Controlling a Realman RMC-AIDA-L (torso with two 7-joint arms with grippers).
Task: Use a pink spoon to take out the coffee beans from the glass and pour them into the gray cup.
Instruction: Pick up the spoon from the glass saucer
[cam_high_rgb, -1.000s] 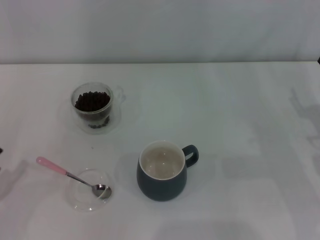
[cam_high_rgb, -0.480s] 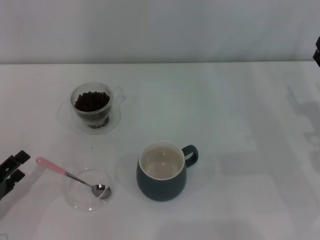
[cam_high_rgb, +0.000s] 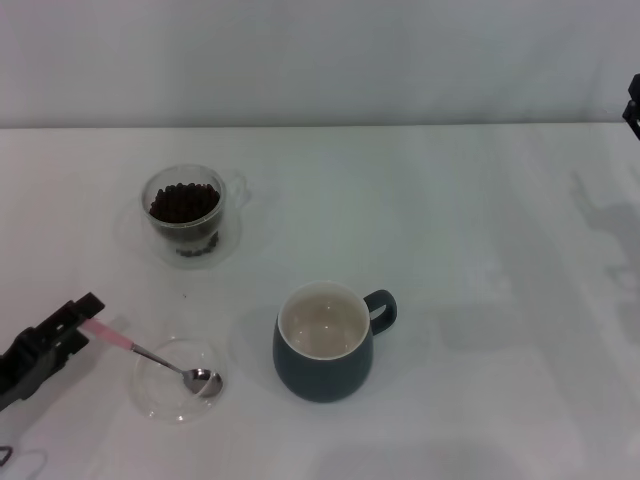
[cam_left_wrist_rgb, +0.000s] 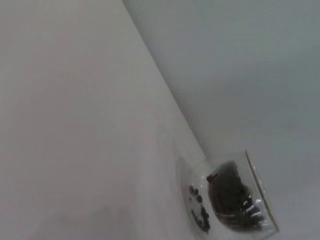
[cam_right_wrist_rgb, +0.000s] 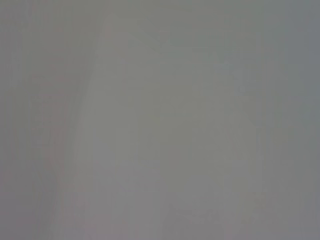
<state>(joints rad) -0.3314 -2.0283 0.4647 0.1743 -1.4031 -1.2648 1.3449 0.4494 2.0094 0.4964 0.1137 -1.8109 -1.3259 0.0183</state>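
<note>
Head view: my left gripper (cam_high_rgb: 78, 318) sits at the pink spoon (cam_high_rgb: 150, 354) handle's end, open and not clamped; its bowl rests in the dish (cam_high_rgb: 165, 398), handle propped for grasping.

A white table (cam_high_rgb: 450, 220) carried the glass (cam_high_rgb: 186, 215) of coffee beans (cam_high_rgb: 184, 203), the gray cup (cam_high_rgb: 325, 342) and a clear dish (cam_high_rgb: 178, 380) (the pink spoon (cam_high_rgb: 160, 358) resting in it)

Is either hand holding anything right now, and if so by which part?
The left hand is at the pink spoon handle's end, but it is open and not gripping it. The right hand holds nothing visible.
</note>
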